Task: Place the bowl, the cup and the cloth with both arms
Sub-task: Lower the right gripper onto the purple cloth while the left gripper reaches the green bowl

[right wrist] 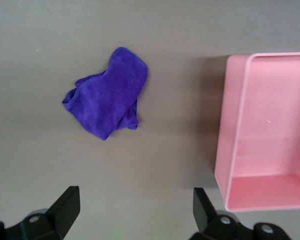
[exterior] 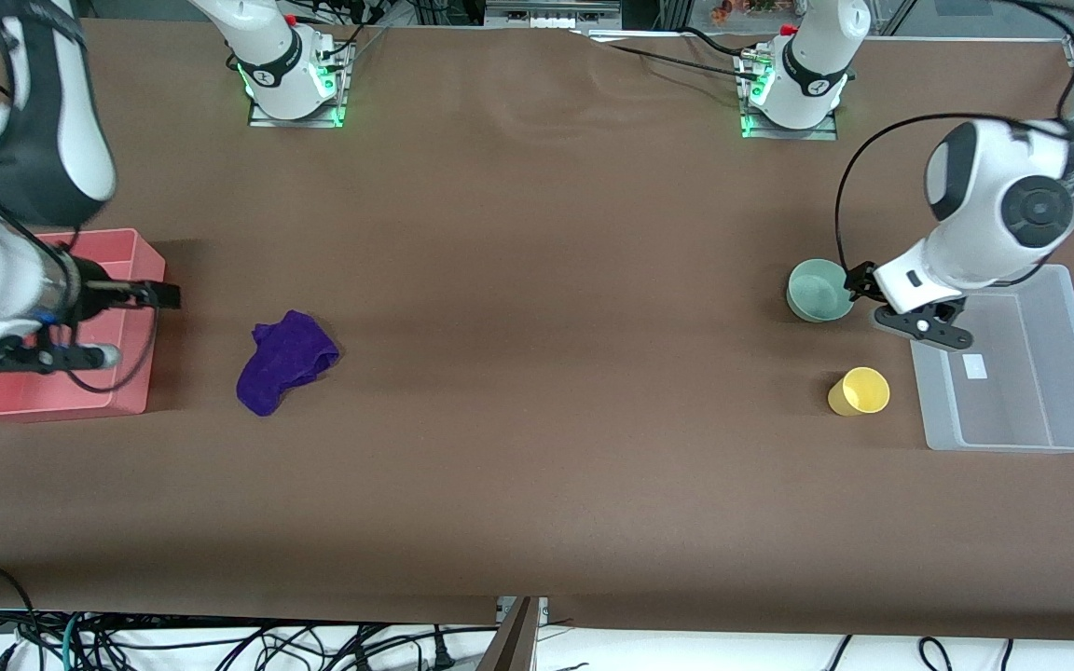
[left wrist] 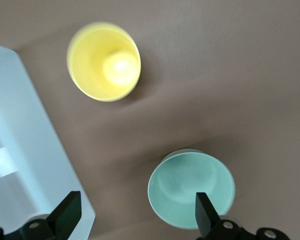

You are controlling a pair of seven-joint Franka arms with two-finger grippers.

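Observation:
The pale green bowl [exterior: 817, 291] [left wrist: 190, 187] stands upright toward the left arm's end of the table. The yellow cup [exterior: 859, 391] [left wrist: 104, 62] stands nearer the front camera than the bowl. My left gripper [exterior: 859, 282] [left wrist: 137, 212] hangs open in the air, one finger over the bowl's rim and the other over the clear bin's edge, holding nothing. The purple-blue cloth [exterior: 285, 362] [right wrist: 107, 95] lies crumpled toward the right arm's end. My right gripper [exterior: 159, 296] [right wrist: 135, 205] is open and empty, over the table at the pink bin's edge, apart from the cloth.
A pink bin [exterior: 136, 373] [right wrist: 265, 125] sits at the right arm's end beside the cloth. A clear plastic bin [exterior: 1022, 373] [left wrist: 20, 150] sits at the left arm's end beside the bowl and cup. Brown table surface stretches between them.

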